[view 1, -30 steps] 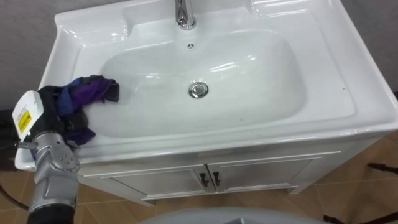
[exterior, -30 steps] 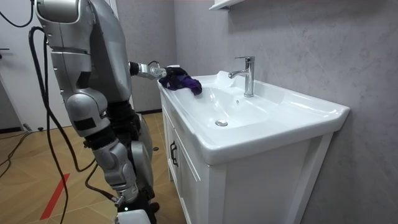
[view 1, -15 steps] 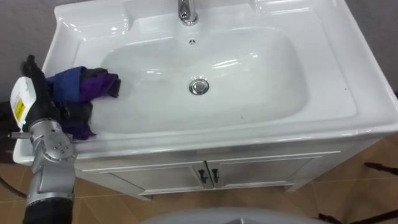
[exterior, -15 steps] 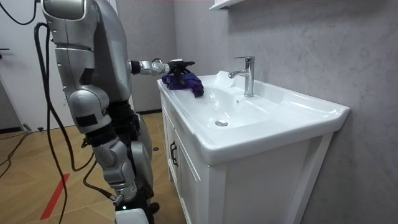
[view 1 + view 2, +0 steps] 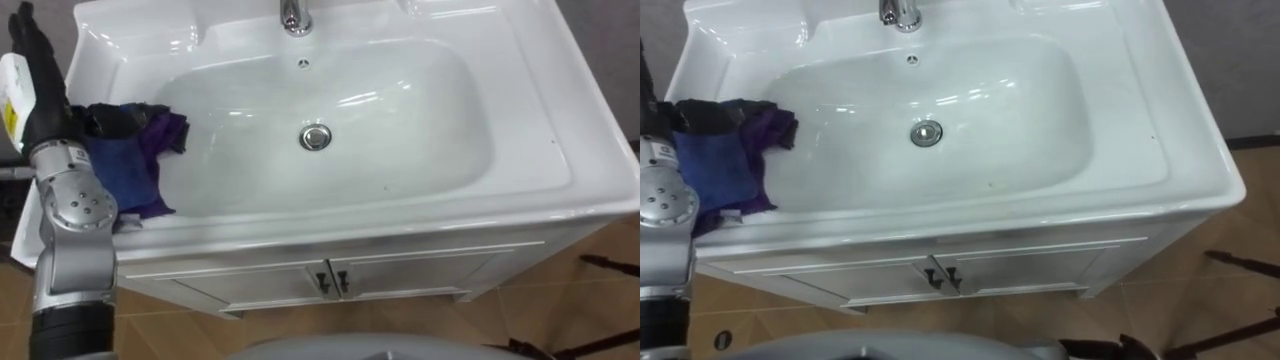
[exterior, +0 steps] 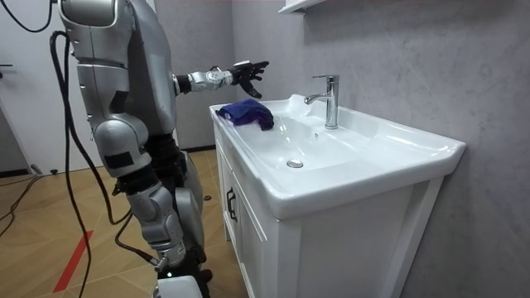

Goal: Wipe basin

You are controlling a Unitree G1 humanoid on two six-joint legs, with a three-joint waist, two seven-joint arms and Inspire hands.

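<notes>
I stood a little way off and watched the robot, upright on the wooden floor (image 6: 50, 223) before the front of the white cabinet (image 6: 257, 240). Its left arm reached out over the left end of the basin (image 5: 520, 150). The left hand (image 6: 247, 71) hovered in the air above that end, its fingers straight and spread apart, with nothing in them. There was a clear gap between the hand and the cloth (image 5: 130, 160) beneath it.

The cloth, dark blue with a purple part, lay crumpled on the basin's left rim, towards the front left corner. Its purple edge hung over the inner slope and reached a little way into the bowl. It stayed well apart from the drain (image 5: 315, 137), which sat in the middle of the bowl's bottom.

At the middle of the back edge stood the chrome tap (image 6: 329, 99), its spout turned out over the bowl, with a small overflow hole (image 5: 303, 63) in the wall just below it. Two dark door handles (image 5: 330, 282) sat side by side at the middle of the cabinet's front, under the basin's front edge.
</notes>
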